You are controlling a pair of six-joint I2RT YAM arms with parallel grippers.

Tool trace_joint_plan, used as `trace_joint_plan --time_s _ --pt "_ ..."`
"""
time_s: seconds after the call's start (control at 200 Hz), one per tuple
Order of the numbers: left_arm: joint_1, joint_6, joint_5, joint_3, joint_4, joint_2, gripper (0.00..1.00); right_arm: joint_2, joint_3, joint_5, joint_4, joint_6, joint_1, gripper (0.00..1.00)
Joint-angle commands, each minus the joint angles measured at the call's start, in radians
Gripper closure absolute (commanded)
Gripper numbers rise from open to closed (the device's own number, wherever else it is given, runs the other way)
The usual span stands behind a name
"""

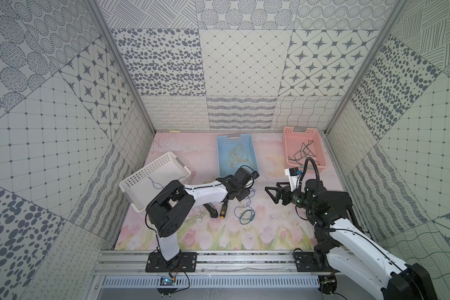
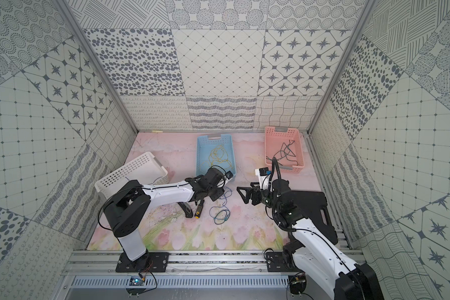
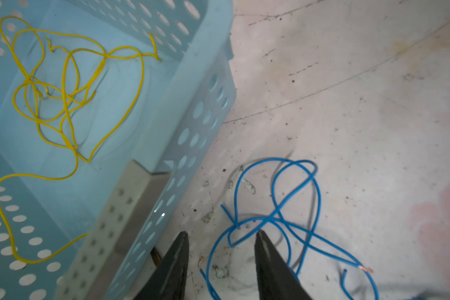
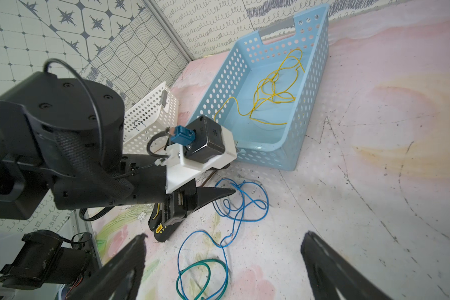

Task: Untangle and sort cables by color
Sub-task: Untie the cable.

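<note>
Top views first, three baskets. The white basket (image 1: 151, 170) sits tilted at the left with one thin wire (image 1: 153, 183) in it. The blue basket (image 1: 220, 155), far centre, holds the yellow cables (image 1: 235, 155). The pink basket (image 1: 320, 155), far right, holds the dark cables (image 1: 303, 152), and I only get those two from up here. The blue cables (image 1: 244, 211) lie loose on the mat (image 1: 270, 228) near centre, with the screwdriver (image 1: 222, 209) just to their left.

Left wrist now. The left gripper (image 3: 222, 233) is just beside the blue basket's wall, fingers partly spread, with a blue loop lying between the tips. Nothing is pinched. I can't tell whether a tip touches the wire.

Right wrist. The right gripper (image 4: 224, 235) has its fingers spread wide and holds nothing, above the mat. This view shows best a green cable (image 4: 203, 265) coiled in with the blue.
</note>
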Motion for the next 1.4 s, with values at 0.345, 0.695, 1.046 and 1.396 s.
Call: trace_joint_plan --time_s 0.345,0.695,1.046,1.396 --pt "0.024 -0.05 0.178 0.035 0.007 -0.025 1.0 -0.04 -0.012 -0.009 0.039 -0.01 -0.003 0.05" --pt "0.062 -0.247 0.253 -0.05 0.017 -0.497 1.0 -0.108 -0.034 -0.005 0.058 -0.007 -0.003 0.03" --pt "0.131 -0.549 0.368 0.128 -0.085 -0.705 1.0 0.187 -0.053 -0.29 0.495 0.126 0.092 0.03" --pt "0.129 -0.627 0.514 0.168 -0.108 -0.705 1.0 0.102 -0.047 -0.016 0.423 -0.022 0.217 0.01"
